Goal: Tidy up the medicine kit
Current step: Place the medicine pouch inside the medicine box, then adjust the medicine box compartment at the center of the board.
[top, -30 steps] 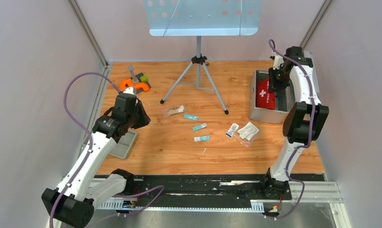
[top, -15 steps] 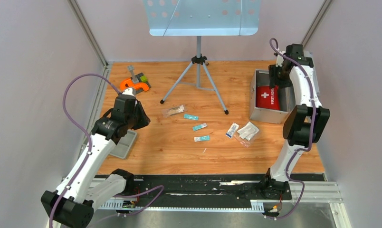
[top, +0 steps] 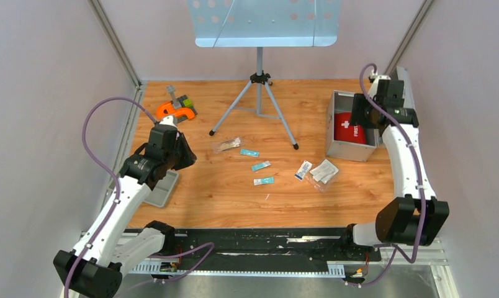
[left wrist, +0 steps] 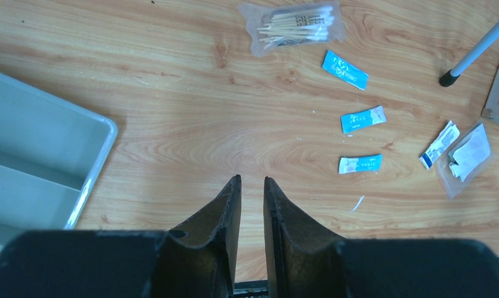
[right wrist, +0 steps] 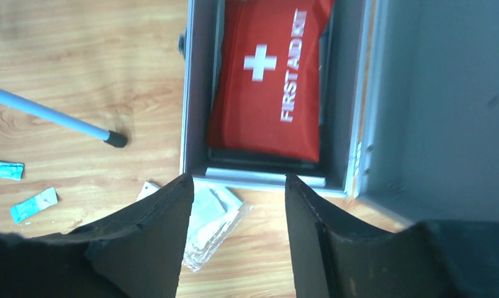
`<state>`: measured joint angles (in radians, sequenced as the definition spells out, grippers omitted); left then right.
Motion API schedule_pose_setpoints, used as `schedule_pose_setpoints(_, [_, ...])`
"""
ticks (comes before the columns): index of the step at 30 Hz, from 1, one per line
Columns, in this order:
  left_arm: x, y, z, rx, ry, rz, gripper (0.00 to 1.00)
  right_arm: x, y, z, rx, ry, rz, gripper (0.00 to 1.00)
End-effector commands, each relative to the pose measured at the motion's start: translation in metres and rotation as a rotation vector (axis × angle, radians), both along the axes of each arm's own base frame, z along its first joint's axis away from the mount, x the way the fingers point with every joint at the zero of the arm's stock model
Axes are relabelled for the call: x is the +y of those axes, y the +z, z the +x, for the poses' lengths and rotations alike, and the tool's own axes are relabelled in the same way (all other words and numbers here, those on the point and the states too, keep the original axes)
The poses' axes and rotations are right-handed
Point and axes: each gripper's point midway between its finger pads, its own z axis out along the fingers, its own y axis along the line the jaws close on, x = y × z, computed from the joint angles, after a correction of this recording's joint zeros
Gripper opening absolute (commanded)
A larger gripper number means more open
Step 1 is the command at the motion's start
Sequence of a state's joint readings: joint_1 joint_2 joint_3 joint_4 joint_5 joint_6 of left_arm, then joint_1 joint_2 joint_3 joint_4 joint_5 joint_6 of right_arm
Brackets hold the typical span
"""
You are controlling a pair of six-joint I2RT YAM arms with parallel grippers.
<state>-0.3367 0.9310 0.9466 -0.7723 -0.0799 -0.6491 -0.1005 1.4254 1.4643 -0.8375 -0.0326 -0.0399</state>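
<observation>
Right wrist view: your right jaws stand apart, empty, over the open kit (right wrist: 186, 93) at the worktop's (top: 234, 205) far right edge. Drop too near and they could clip its rim. Right arm (top: 403, 155) stretched forward, wrist tipped down; left jaws narrowly apart, empty, beside the tray (left wrist: 36, 136).

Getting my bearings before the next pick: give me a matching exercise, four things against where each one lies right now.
Things:
1. red first aid pouch
2. bag of cotton swabs
3. grey tray
4. clear bag of white packets

Places:
A. at the left edge of the table
B. on the table, just in front of the medicine kit
C. inside the open medicine kit
D. on the table, near a leg of the music stand

Pairs: 1-C, 2-D, 3-A, 4-B
</observation>
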Motion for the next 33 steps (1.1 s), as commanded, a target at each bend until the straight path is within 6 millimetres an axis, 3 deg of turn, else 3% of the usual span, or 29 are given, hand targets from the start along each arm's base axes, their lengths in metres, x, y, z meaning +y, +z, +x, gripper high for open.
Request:
schedule_pose_setpoints(1, [-0.001, 0.007, 0.006, -0.039, 0.003, -0.014, 0.28, 0.007, -0.005, 0.005, -0.133, -0.113, 0.124, 0.56])
schedule_pose_setpoints(10, [0.001, 0.008, 0.004, -0.047, 0.008, -0.009, 0.28, 0.040, -0.060, 0.017, -0.026, -0.054, 0.207, 0.56])
schedule_pose_setpoints(15, [0.007, -0.003, 0.004, -0.025, 0.026, 0.020, 0.28, 0.050, -0.082, 0.022, 0.011, -0.057, 0.191, 0.55])
schedule_pose_setpoints(19, [0.033, -0.027, 0.003, 0.062, 0.140, 0.098, 0.31, 0.065, -0.080, 0.014, 0.002, -0.035, 0.192, 0.55])
schedule_pose_setpoints(23, [0.068, -0.048, 0.005, 0.138, 0.327, 0.145, 0.65, 0.067, -0.075, 0.002, -0.017, -0.030, 0.203, 0.55])
schedule_pose_setpoints(26, [0.089, -0.063, 0.014, 0.185, 0.468, 0.120, 0.68, 0.071, -0.071, -0.008, -0.032, -0.015, 0.221, 0.55])
schedule_pose_setpoints(29, [0.114, -0.075, 0.026, 0.204, 0.626, 0.122, 0.65, 0.076, -0.068, -0.018, -0.042, -0.002, 0.242, 0.55])
schedule_pose_setpoints(33, [0.126, -0.094, 0.042, 0.259, 0.707, 0.133, 0.63, 0.080, -0.062, -0.028, -0.063, 0.019, 0.262, 0.55])
